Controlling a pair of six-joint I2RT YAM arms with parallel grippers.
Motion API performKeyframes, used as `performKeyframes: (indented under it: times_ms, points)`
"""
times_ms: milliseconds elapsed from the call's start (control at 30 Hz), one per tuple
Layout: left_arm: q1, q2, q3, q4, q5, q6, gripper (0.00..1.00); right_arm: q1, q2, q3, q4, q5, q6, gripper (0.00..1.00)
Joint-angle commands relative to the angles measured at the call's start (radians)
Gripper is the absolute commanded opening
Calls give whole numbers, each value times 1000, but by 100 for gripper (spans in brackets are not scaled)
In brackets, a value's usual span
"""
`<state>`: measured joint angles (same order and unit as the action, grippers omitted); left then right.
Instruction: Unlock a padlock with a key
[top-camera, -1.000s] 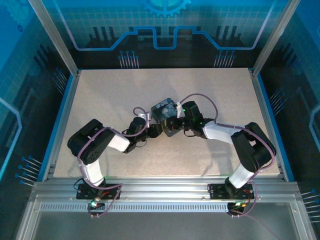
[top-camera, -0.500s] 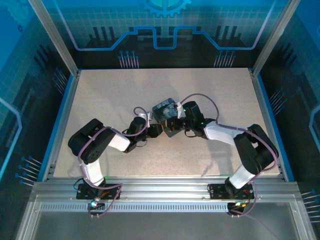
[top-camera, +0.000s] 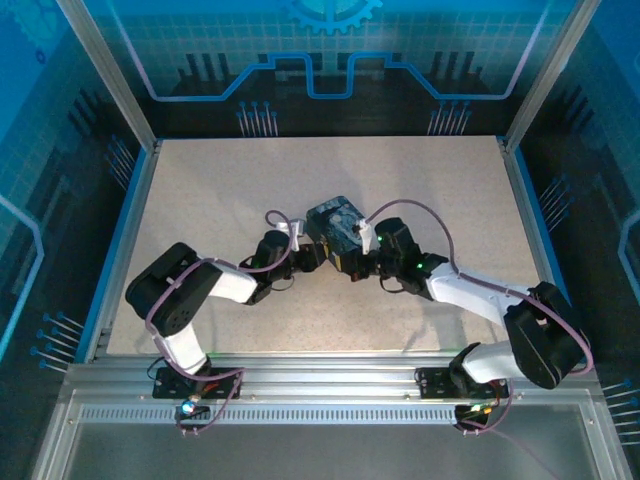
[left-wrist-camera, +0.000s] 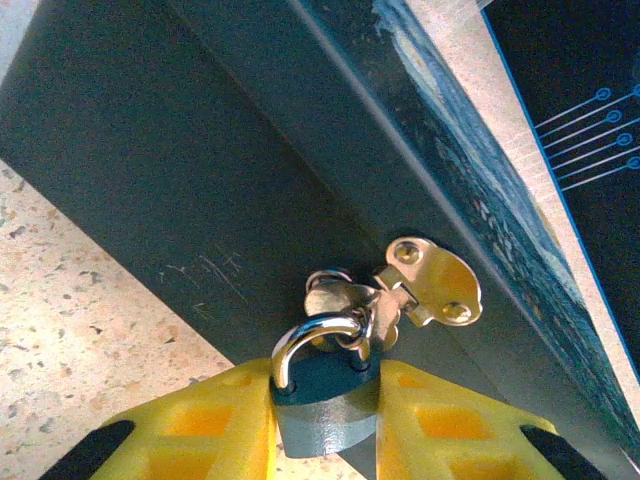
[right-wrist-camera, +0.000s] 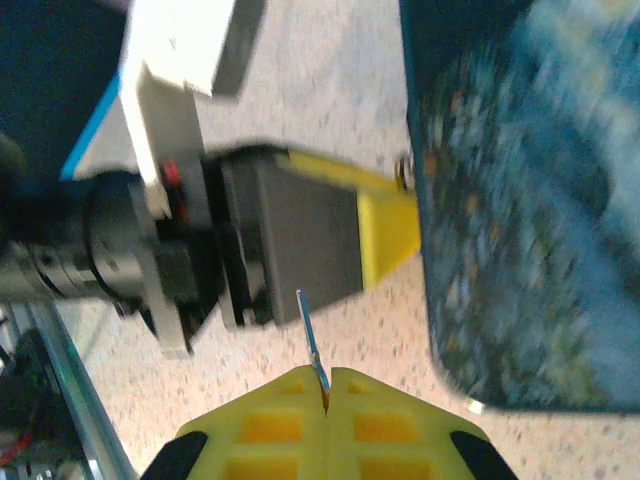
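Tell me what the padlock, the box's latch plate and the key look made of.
The padlock: matte grey metal body; polished steel-like shackle with bright glints. The latch plate: shiny brass-coloured metal, riveted. The key: thin, seen edge-on, probably metal; finish unclear.

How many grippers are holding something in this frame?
2. The left gripper clamps the padlock, whose shackle hooks through the latch on the box. The right gripper pinches the key, its blade sticking out toward the left gripper.
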<state>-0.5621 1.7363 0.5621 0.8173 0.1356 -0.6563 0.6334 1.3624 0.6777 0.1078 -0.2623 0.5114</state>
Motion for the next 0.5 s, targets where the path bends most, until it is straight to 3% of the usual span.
performKeyframes:
  times_ms: [0, 467]
  points:
    - [-8, -44, -1, 17, 20, -4, 28, 21, 4, -25, -19, 7, -20, 0]
    - [-22, -61, -1, -5, 7, 9, 29, -35, 79, 11, -31, 76, -38, 0]
